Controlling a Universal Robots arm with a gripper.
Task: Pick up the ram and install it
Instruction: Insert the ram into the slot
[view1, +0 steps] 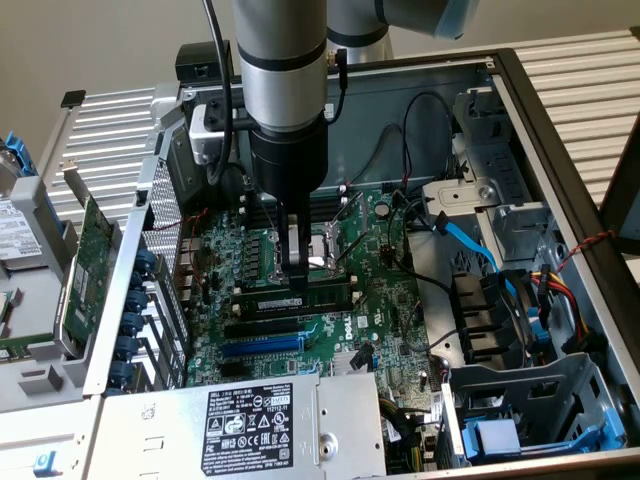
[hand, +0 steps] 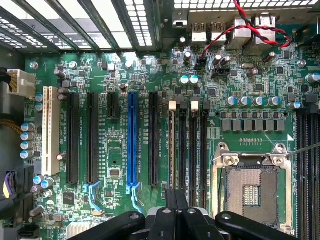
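The ram (view1: 330, 299) is a long dark-green stick standing on edge in the memory slot nearest the expansion slots, level with the motherboard. In the wrist view I look down on the ram's (hand: 173, 150) thin top edge, running between white end clips. My gripper (view1: 297, 288) comes straight down from the arm onto the middle of the stick. Its fingers are shut, with the stick's top edge running in at their tips. The gripper (hand: 176, 192) lines up with that edge. The neighbouring memory slots (hand: 192, 150) are bare.
The open CPU socket (hand: 252, 190) lies just beside the memory slots. A blue expansion slot (hand: 132, 135) and black ones sit on the other side. The power supply (view1: 250, 420), a blue data cable (view1: 470, 240) and drive cages (view1: 520, 400) crowd the case.
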